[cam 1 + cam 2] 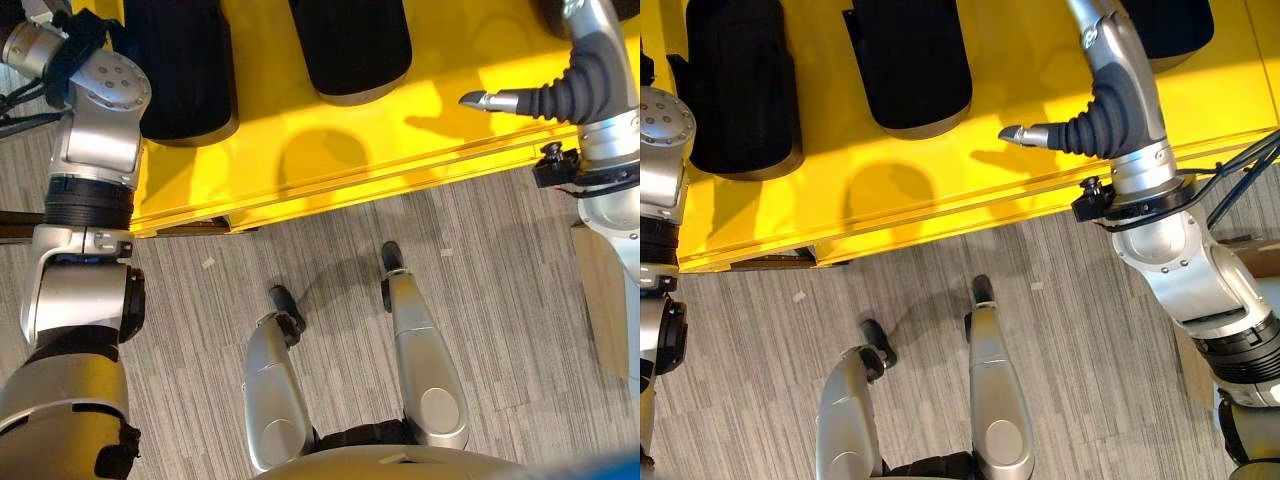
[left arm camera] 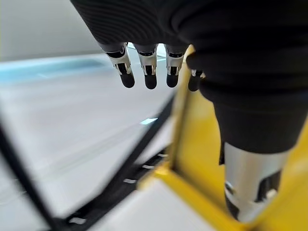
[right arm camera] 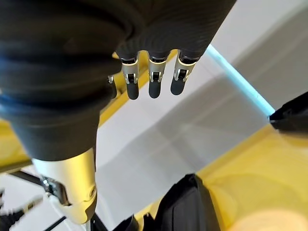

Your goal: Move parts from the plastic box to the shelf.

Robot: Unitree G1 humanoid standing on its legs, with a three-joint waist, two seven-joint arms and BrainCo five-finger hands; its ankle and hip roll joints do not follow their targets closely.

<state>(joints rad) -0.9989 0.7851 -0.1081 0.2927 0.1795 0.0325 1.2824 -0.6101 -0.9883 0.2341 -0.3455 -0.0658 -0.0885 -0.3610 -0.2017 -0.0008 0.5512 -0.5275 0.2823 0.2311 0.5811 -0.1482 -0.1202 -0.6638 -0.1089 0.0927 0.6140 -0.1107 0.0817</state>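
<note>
Grey striped floor below; the yellow shelf at twelve o'clock already carries black parts. Your right hand and left hand are raised with relaxed, empty fingers (box unseen).

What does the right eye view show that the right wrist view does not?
Right eye view alone: two black parts lying side by side on the yellow shelf, the shelf's front edge, and the striped floor below it. Right wrist view alone: the right hand's fingers straight and holding nothing. Both share the yellow shelf, a black part and the right hand.
</note>
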